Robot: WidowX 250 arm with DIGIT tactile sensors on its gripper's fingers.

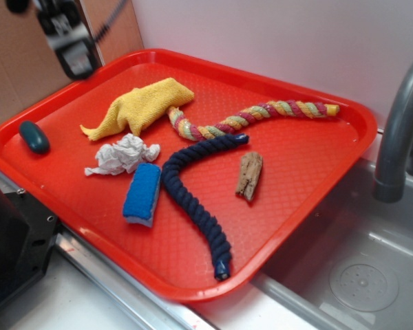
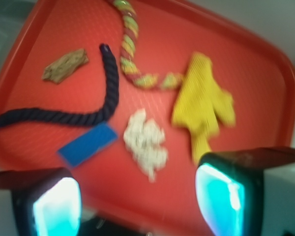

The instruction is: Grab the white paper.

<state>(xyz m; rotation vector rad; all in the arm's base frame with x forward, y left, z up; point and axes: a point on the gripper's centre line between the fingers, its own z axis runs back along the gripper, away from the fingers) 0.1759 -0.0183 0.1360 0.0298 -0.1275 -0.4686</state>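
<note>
The claw (image 2: 137,201) hangs spread and empty above the tray; the white paper (image 2: 145,142) lies at its 12 o'clock, long axis running 11-to-5.

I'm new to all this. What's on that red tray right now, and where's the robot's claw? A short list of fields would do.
tray: red tray, beside a sink
white paper: crumpled white paper, near the tray's middle, untouched
neighbours: yellow cloth behind it, blue sponge in front
ropes: navy rope; multicoloured rope
other items: wood piece; teal object at the tray's left edge
gripper: gripper open, above the tray, holding nothing
</note>
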